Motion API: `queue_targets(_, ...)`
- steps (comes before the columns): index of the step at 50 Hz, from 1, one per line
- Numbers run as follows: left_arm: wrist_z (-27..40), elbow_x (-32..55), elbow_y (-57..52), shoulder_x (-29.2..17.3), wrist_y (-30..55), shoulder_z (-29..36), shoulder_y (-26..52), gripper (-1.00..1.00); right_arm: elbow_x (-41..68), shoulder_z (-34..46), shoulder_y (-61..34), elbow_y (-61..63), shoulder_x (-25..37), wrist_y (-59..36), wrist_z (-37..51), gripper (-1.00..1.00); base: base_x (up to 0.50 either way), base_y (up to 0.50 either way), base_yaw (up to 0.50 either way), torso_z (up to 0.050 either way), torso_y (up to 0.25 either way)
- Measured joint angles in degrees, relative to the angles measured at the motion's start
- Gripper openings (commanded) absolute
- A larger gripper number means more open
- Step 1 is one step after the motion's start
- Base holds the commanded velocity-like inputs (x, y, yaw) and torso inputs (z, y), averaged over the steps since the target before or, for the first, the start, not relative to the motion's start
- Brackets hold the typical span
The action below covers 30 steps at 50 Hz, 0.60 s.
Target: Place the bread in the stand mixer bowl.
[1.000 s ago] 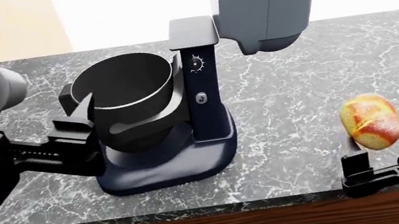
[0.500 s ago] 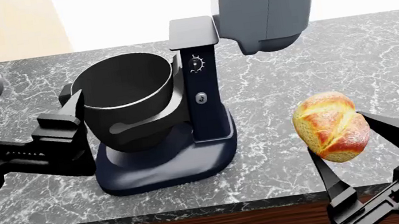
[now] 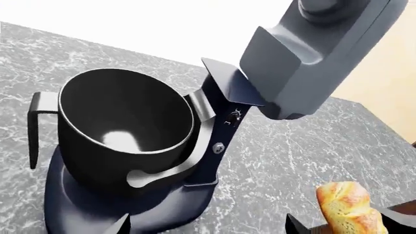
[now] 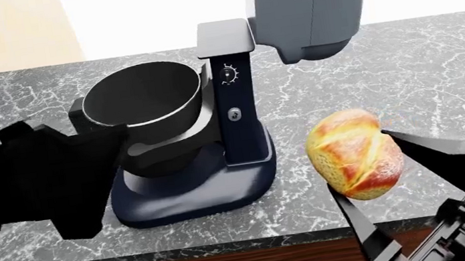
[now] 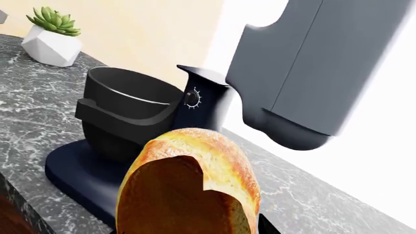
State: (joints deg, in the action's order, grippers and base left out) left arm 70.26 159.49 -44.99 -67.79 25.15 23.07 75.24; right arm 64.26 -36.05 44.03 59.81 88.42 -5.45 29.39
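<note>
The bread (image 4: 354, 153), a golden-brown scored loaf, hangs above the counter to the right of the stand mixer, and my right gripper (image 4: 360, 159) is shut on it. In the right wrist view the bread (image 5: 195, 185) fills the foreground with the stand mixer bowl (image 5: 123, 97) beyond it. The stand mixer bowl (image 4: 142, 95) is dark, round and empty, seated on the navy mixer base (image 4: 196, 196). My left gripper (image 3: 208, 226) is open, its tips wide apart over the base's front, below the bowl (image 3: 123, 122). The bread (image 3: 348, 207) shows to its side.
The mixer's grey head (image 4: 306, 6) is tilted up behind and to the right of the bowl. My left arm's dark body (image 4: 42, 182) covers the bowl's front left. The marble counter (image 4: 422, 65) ends at a front edge (image 4: 229, 247). A potted succulent (image 5: 50, 39) stands far off.
My right gripper has lifted the bread off the counter and carried it left toward the mixer. My left arm has shifted and now looms larger, covering the bowl's left side.
</note>
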Motion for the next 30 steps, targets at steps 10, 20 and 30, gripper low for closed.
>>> queue_targets(10,-5.3,5.2,3.2,2.6,-4.7,-0.9,-2.6,1.0,-2.5,3.2,-0.5,0.1,1.0,2.7,0.0,-1.0,0.0,0.0,0.0,0.0,0.0)
queue_targets(20,-11.0,6.6,8.3,6.0,-5.0,-0.7,-5.9,1.0,-4.2,5.8,-1.4,0.1,1.3,4.4,-0.2,-1.0,0.0,0.0,0.0,0.0,0.0)
queue_targets(30,-12.4,5.4,11.4,9.2,-3.3,1.8,-7.0,1.0,-4.8,7.1,-3.0,0.1,1.5,4.7,-1.1,-1.0,0.0,0.0,0.0,0.0,0.0)
